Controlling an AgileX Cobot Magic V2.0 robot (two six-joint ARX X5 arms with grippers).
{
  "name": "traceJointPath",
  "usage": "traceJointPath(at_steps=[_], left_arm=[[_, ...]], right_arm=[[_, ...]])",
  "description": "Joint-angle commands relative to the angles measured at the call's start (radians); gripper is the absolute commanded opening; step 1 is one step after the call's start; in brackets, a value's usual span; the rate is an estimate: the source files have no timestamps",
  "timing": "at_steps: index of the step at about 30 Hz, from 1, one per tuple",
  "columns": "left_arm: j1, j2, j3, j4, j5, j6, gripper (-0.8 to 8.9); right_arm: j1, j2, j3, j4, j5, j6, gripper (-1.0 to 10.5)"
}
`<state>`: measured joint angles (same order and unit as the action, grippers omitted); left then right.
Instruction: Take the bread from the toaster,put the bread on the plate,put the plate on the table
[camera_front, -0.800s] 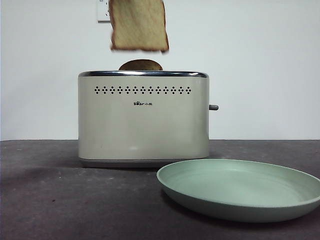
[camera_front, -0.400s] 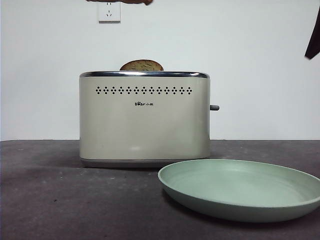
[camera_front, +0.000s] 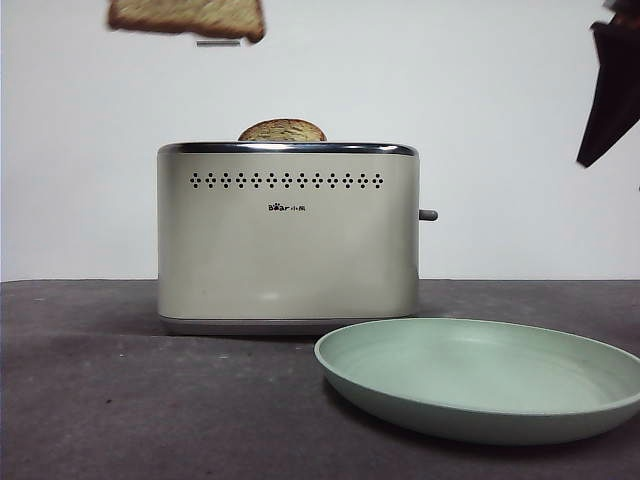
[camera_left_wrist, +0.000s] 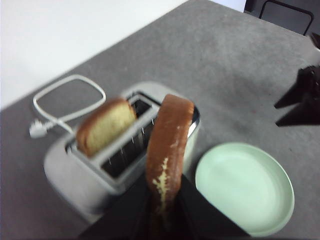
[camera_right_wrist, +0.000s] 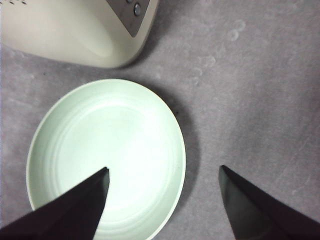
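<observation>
**Bread clear of the toaster, plate waiting below**

The bread (camera_left_wrist: 167, 150) is held high above the table (camera_front: 150, 400), up and to the left of the toaster (camera_front: 288, 240), only its lower edge showing at the top of the front view. The left gripper (camera_left_wrist: 162, 210) is clamped on one end of the slice, the jaws pressed against its two flat faces, so the dark crust is seen edge-on. A second slice (camera_front: 283, 131) is seen standing in the far slot, paler-crusted and untouched.

The plate (camera_front: 480, 420) lies empty on the table, near and to the right of the toaster. The right gripper (camera_right_wrist: 162, 200) hovers over it with its jaws spread wide, one over the plate's bowl, the other past the right rim.

The slice is judged light and fairly stiff, though crumbly if squeezed; a flat-face pinch near one end looks sound, yet the wrist picture is blurred, so how deep the jaws sit cannot be told. The plate, smooth and shallow, is best taken by its rim, one jaw inside and one out; a slip is the risk there.
</observation>
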<state>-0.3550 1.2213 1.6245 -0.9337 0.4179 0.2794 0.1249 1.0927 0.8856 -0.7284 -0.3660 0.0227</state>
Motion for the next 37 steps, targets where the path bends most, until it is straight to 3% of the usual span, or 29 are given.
traceJointPath(at_steps=[1,10,17,25,30,33,37], left_arm=[[0.002,-0.094,-0.128,0.045,0.005,-0.054,0.04],[0.002,-0.353,-0.357,0.001,0.005,-0.091,0.04],[0.002,-0.461,-0.385,-0.094,0.005,-0.091,0.04],[0.002,-0.497,-0.385,-0.100,0.005,-0.113,0.04],[0.002,-0.495,-0.385,-0.098,0.007,-0.124,0.04],[0.002,-0.489,-0.385,-0.098,0.052,-0.140,0.04],[0.002,-0.477,-0.385,-0.086,0.101,-0.170,0.04]], right_arm=[[0.016,0.053,0.017,0.026,-0.004,-0.009,3.3],[0.051,0.252,0.017,0.090,0.000,-0.020,3.1],[0.055,0.392,0.017,0.149,0.005,-0.028,2.4],[0.056,0.500,0.017,0.179,0.003,-0.035,1.7],[0.056,0.509,0.016,0.182,0.000,-0.042,0.7],[0.056,0.509,0.016,0.180,-0.005,-0.058,0.0],[0.056,0.507,0.017,0.179,-0.045,-0.056,0.0]])
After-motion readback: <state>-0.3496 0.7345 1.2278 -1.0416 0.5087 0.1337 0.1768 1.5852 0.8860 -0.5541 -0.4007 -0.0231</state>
